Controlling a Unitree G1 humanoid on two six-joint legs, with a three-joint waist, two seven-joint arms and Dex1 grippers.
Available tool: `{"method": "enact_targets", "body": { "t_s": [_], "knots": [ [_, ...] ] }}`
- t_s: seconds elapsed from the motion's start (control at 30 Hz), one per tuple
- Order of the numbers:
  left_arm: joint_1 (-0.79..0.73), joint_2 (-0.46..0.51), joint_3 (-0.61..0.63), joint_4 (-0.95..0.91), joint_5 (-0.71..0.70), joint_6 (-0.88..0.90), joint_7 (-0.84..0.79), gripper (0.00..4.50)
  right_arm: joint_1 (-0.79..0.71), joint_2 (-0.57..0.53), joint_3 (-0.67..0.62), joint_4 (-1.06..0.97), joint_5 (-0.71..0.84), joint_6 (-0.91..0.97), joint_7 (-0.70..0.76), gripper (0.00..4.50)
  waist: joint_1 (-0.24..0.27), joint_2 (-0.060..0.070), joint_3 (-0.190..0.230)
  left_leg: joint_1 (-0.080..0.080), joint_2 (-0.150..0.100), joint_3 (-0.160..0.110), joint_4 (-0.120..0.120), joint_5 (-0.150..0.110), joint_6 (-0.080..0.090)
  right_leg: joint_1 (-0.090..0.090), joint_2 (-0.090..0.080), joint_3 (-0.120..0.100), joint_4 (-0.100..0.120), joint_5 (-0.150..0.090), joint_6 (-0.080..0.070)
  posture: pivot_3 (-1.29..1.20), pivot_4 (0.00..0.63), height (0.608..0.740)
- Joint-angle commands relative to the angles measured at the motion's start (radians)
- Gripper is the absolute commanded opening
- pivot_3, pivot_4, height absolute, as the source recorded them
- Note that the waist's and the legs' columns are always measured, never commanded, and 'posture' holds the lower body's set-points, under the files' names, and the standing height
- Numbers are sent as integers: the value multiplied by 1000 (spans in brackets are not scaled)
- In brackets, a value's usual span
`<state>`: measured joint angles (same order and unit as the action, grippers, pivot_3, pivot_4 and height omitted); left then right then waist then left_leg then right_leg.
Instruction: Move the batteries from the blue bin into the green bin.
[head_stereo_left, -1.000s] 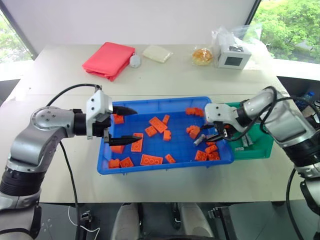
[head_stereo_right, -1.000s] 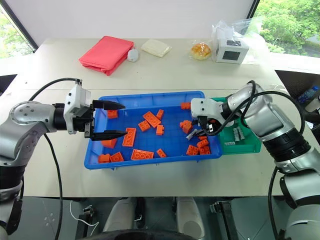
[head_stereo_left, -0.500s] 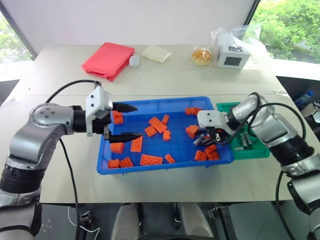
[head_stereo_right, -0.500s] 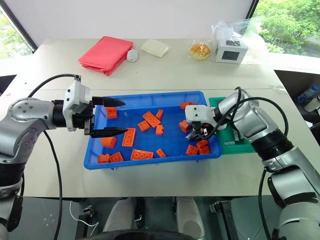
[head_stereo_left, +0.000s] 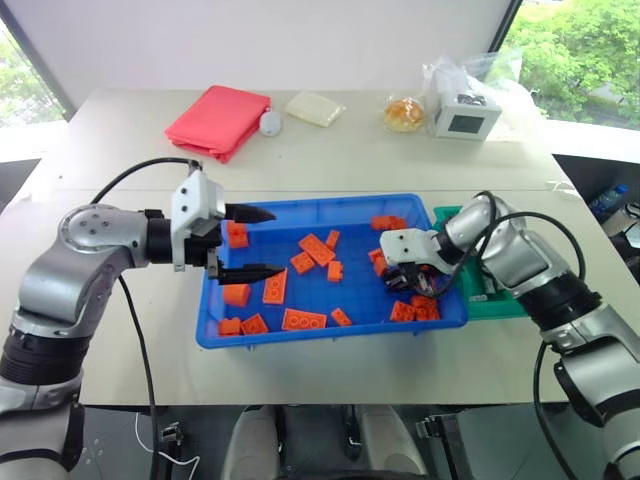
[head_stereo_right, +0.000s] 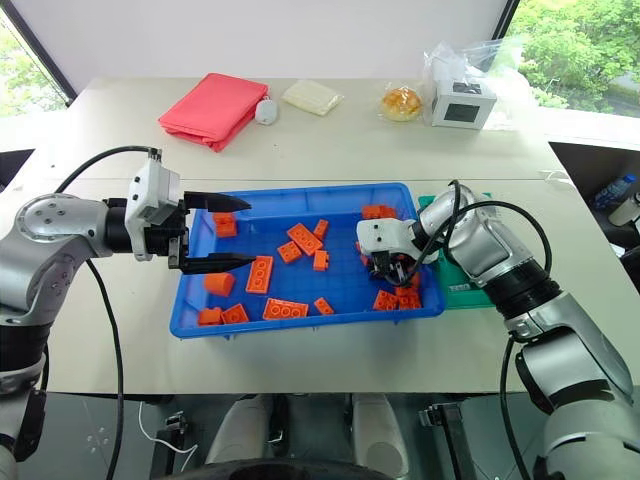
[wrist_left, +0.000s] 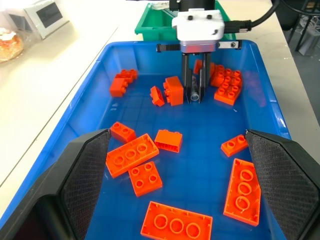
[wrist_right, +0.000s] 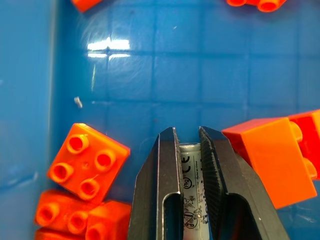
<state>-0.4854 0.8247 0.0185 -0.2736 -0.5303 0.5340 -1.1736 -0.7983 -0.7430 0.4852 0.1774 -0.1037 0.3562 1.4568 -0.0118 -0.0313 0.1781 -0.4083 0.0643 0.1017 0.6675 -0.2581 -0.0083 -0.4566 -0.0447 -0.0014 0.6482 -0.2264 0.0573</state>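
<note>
Battery (wrist_right: 190, 197) now sits clamped between my right pincer's (wrist_right: 189, 150) fingers, low in the blue bin (head_stereo_left: 330, 205) at right centre among bricks (head_stereo_left: 412, 308); those jaws have just closed. Lift to the green bin (head_stereo_left: 505, 306) follows. My left pincer (head_stereo_left: 258, 243) hangs wide open, empty.

Silver battery (wrist_right: 190, 185) — in blue bin (head_stereo_left: 300, 208)

I'm seeing glossy silver jointed arms, black cables looping off them, white boxy wrist housings, black tapered textured fingers (wrist_left: 280, 170).
</note>
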Motion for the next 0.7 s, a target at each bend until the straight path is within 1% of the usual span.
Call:
{"method": "enact_targets", "body": {
  "t_s": [0.03, 0.13, 0.2, 0.33, 0.53, 0.63, 0.7],
  "knots": [
    [-14, 12, 15, -4, 0, -13, 1, 4500, -43, 2, -112, -93, 67, 132, -34, 19, 0, 1, 0, 0, 0, 0, 0, 0, 0, 0, 0, 0, 0, 0, 0, 0, 150, 736],
    [-8, 12, 18, 6, 2, -18, -1, 4500, -57, -23, -205, -176, 135, 274, -55, 19, -1, 1, 0, -1, 0, 0, 0, 0, 0, -2, 0, 0, 1, 0, 0, 0, 150, 736],
    [-5, 11, 18, 17, 4, -24, -5, 4500, -50, -64, -263, -234, 184, 355, -52, 19, 0, 1, 0, -1, 0, 0, 0, 0, 0, -2, 0, 0, 1, 0, 0, 0, 150, 736],
    [-23, 3, 5, 46, 14, -34, -11, 4500, -23, -120, -304, -304, 226, 433, -73, 19, 1, 1, 0, -1, 0, 0, -1, 0, 0, -1, 0, -1, 1, 0, 0, 0, 150, 736],
    [-57, 2, -4, 97, 28, -50, -30, 4500, -62, -235, -424, -249, 318, 601, -107, 19, 0, 1, 1, -1, 0, 0, 0, 0, 0, -2, 0, 0, 1, 0, 0, 0, 150, 736],
    [-49, 7, 3, 119, 33, -59, -36, 4500, -11, -300, -495, -187, 339, 645, -147, 19, 0, 1, 1, -1, 0, 0, -1, 0, 0, -2, 0, 0, 1, 0, 0, 0, 150, 736],
    [-46, 7, 5, 127, 32, -61, -38, 4500, 31, -314, -515, -176, 348, 655, -178, 19, 0, 1, 1, -1, 0, 0, -1, 0, 0, -2, 0, 0, 1, 0, -1, 0, 150, 736]
  ]
}}
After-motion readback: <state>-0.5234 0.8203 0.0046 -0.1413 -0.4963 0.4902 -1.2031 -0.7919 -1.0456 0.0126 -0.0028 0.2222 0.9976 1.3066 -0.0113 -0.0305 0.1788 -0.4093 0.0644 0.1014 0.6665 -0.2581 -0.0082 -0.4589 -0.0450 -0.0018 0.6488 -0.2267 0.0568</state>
